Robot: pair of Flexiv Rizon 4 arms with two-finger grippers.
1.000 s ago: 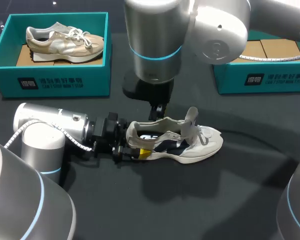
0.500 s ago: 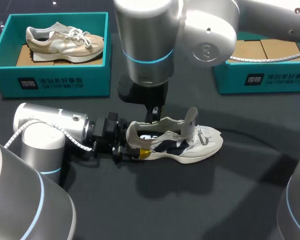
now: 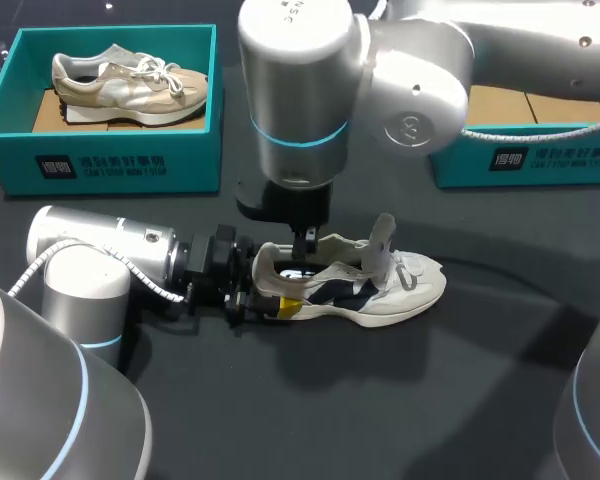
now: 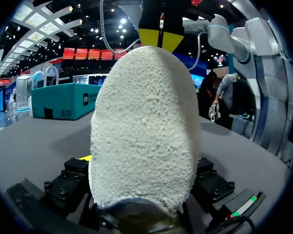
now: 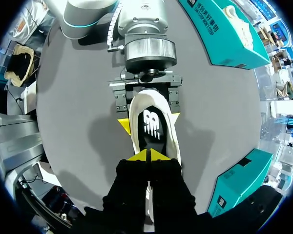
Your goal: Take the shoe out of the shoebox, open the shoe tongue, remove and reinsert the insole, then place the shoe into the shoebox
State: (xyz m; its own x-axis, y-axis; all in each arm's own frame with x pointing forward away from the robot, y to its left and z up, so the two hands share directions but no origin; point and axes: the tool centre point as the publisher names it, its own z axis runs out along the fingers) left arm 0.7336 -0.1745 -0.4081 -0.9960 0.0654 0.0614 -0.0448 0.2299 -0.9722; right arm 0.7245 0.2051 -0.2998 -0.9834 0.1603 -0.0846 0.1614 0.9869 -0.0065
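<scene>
A white sneaker (image 3: 385, 287) stands upright on the dark table, toe to the right, tongue pulled up. My left gripper (image 3: 270, 300) is shut on its heel, one yellow tip pressing each side in the right wrist view (image 5: 146, 121). The heel (image 4: 146, 131) fills the left wrist view. My right gripper (image 3: 305, 243) hangs just over the shoe's opening, shut with its yellow tips together (image 5: 147, 156) and nothing visibly between them. It shows above the heel (image 4: 160, 39) too. The black insole (image 5: 153, 127) with a white logo lies inside the shoe.
A teal shoebox (image 3: 110, 160) at the back left holds a beige sneaker (image 3: 130, 80). A second teal box (image 3: 520, 160) stands at the back right, partly behind my right arm. Bare dark table lies in front of the shoe.
My right arm has shifted a little to the left and its shut gripper has come down closer to the shoe's opening. The left arm and the shoe have not moved.
</scene>
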